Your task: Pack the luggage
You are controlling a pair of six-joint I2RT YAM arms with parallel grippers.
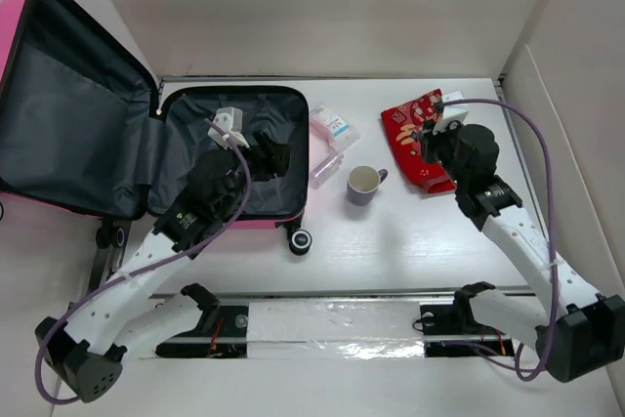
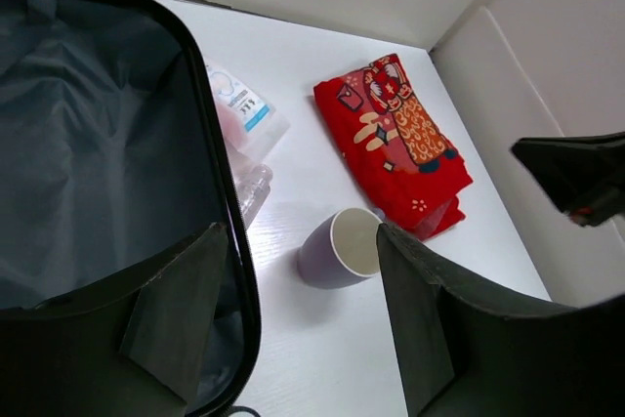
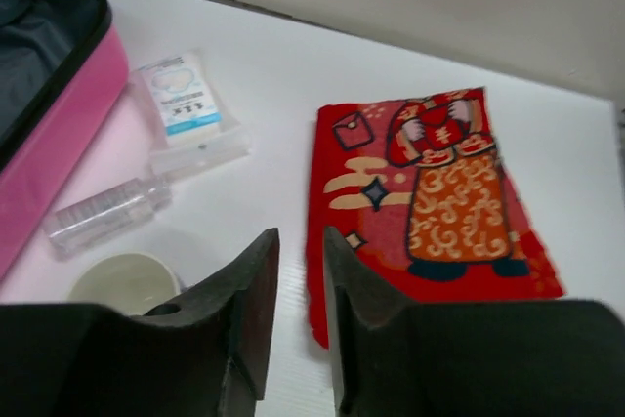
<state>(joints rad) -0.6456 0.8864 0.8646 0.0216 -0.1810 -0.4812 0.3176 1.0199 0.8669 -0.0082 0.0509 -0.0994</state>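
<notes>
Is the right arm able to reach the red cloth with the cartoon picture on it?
Probably yes. The right gripper hovers right by the red cloth, which lies flat with nothing on top. Its jaws are only narrowly open, so they may need to widen first.

Left fingers (image 2: 176, 310) wide — right fingers (image 3: 244, 319) narrow
</notes>
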